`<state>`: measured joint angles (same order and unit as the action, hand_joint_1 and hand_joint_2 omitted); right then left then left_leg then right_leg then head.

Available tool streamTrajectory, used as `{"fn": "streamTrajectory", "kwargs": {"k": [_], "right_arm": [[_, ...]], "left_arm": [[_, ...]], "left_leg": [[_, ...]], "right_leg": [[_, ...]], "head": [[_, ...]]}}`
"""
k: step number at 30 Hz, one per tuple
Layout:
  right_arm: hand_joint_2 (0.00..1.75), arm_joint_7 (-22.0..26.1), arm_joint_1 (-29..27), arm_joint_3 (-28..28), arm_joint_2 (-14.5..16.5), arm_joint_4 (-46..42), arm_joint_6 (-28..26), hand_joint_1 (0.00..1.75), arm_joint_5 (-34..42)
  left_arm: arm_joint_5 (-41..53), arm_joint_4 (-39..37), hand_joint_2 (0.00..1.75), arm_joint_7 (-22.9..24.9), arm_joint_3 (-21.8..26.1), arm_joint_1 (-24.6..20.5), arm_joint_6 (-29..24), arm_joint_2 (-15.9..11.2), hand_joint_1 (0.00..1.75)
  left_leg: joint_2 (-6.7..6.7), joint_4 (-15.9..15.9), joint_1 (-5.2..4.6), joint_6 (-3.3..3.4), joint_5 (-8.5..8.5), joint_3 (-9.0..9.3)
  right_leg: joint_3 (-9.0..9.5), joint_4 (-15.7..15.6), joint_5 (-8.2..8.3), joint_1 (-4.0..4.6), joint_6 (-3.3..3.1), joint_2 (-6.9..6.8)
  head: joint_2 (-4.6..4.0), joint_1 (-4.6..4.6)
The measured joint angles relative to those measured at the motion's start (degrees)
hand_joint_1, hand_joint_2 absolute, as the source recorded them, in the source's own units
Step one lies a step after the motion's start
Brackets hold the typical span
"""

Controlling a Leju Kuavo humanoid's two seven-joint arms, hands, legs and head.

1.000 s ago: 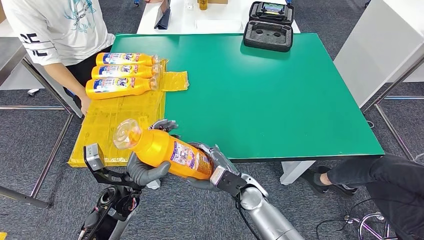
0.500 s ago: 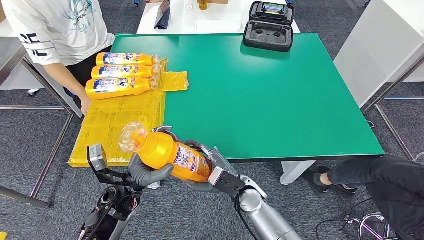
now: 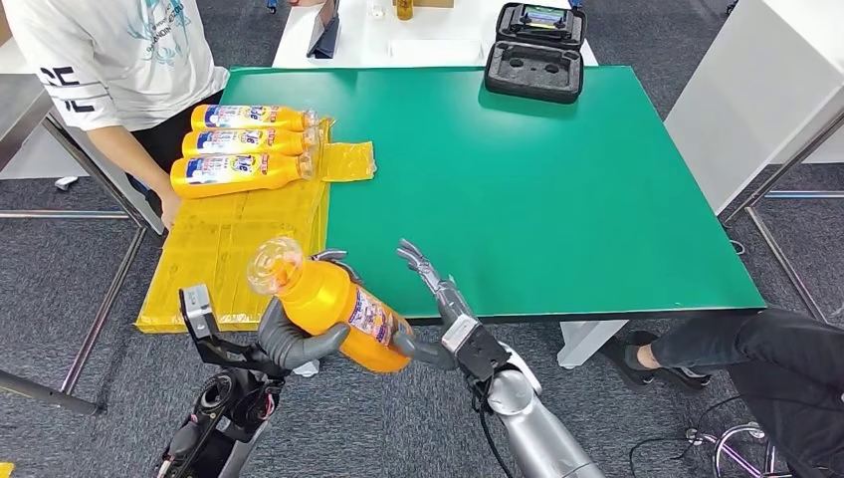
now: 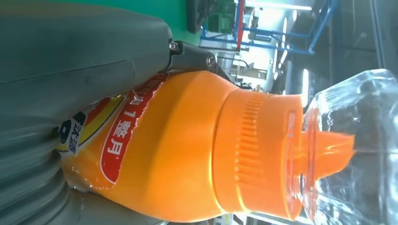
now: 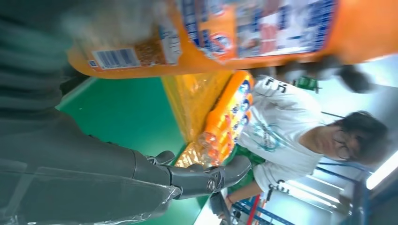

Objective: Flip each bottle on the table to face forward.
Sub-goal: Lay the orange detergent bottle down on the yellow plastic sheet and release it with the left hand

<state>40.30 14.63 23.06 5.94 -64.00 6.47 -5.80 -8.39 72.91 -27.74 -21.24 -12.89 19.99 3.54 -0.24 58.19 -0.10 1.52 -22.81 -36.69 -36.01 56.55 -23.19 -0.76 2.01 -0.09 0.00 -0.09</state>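
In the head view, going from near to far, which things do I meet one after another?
Orange plastic bottle with clear cap held in the left robot hand → three orange bottles lying on yellow plastic sheet → open black foam-lined case.

Green table (image 3: 557, 189): yellow sheet (image 3: 239, 234) on left edge, three bottles (image 3: 239, 145) lying there; black case (image 3: 534, 55) at far edge.

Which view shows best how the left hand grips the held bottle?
The head view: the left hand wraps the orange bottle around its middle, while the right hand is off it, fingers spread. The left wrist view shows the neck and clear cap up close; the right wrist view shows its label and barcode.
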Motion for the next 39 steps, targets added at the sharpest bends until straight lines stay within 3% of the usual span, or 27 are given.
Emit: {"fn": "streamTrajectory", "kwargs": {"k": [6, 11, 15, 19, 24, 27, 33, 39], "right_arm": [[0.0, 0.0, -1.4, -1.5, 0.0, -4.0, 0.6, 0.0, 2.3], [0.0, 0.0, -2.2, -3.6, 0.2, -6.8, 1.3, 0.0, 5.8], [0.0, 0.0, -2.9, -5.4, 0.8, -7.7, 1.6, 0.0, 7.4], [1.75, 0.0, -3.4, -6.6, 1.1, -7.8, 2.0, 0.0, 8.0], [1.75, 0.0, -4.1, -7.6, 1.4, -7.7, 2.7, 0.0, 8.0], [1.75, 0.0, -4.4, -7.9, 1.8, -7.4, 3.3, 0.0, 8.0], [1.75, 0.0, -4.7, -8.4, 2.6, -6.5, 4.3, 0.0, 7.3], [1.75, 0.0, -4.9, -9.4, 3.4, -5.6, 5.5, 0.0, 6.8]], "left_arm": [[-2.6, -3.0, 1.75, 0.8, 3.9, -2.2, -3.5, 0.0, 1.75], [-1.9, -8.1, 1.75, 0.4, 10.0, -5.9, -9.3, -0.7, 1.75], [3.8, -11.0, 1.75, -1.2, 13.6, -8.7, -16.0, -2.0, 1.75], [18.0, -12.0, 1.75, -1.3, 14.3, -11.6, -28.0, -3.9, 1.75], [42.2, -15.1, 1.75, 2.9, 12.2, -17.2, -42.5, -7.2, 1.75], [55.2, -18.7, 1.75, 6.7, 9.4, -21.3, -46.3, -9.1, 1.75], [69.4, -26.3, 1.75, 11.0, 3.2, -28.2, -42.1, -11.4, 1.75], [74.5, -33.4, 1.75, 9.9, -2.5, -33.4, -32.3, -12.4, 1.75]], "left_leg": [[0.01, 0.0, 0.01, 0.0, 0.01, 0.0], [0.03, 0.0, 0.05, -0.02, 0.04, 0.02], [0.02, 0.0, 0.06, -0.02, 0.05, 0.01], [0.01, 0.0, 0.07, -0.02, 0.04, 0.0], [0.01, 0.0, 0.06, -0.02, 0.05, 0.0], [0.02, 0.0, 0.07, -0.02, 0.06, 0.0], [0.03, 0.0, 0.06, -0.02, 0.07, 0.01], [0.03, 0.0, 0.06, -0.03, 0.06, 0.0]], "right_leg": [[0.0, 0.0, 0.01, 0.02, -0.01, 0.0], [0.0, 0.0, 0.04, 0.05, -0.03, 0.02], [0.0, 0.0, 0.04, 0.06, -0.03, 0.01], [-0.01, 0.0, 0.03, 0.06, -0.03, 0.01], [-0.02, 0.0, 0.03, 0.06, -0.04, 0.01], [-0.02, 0.0, 0.04, 0.06, -0.04, 0.01], [-0.02, 0.0, 0.05, 0.06, -0.04, 0.02], [-0.02, 0.0, 0.04, 0.06, -0.04, 0.02]], "head": [[0.0, 0.0], [0.0, 0.01], [0.0, 0.01], [0.0, 0.02], [0.0, 0.01], [0.0, 0.01], [0.0, 0.02], [0.0, 0.01]]}}
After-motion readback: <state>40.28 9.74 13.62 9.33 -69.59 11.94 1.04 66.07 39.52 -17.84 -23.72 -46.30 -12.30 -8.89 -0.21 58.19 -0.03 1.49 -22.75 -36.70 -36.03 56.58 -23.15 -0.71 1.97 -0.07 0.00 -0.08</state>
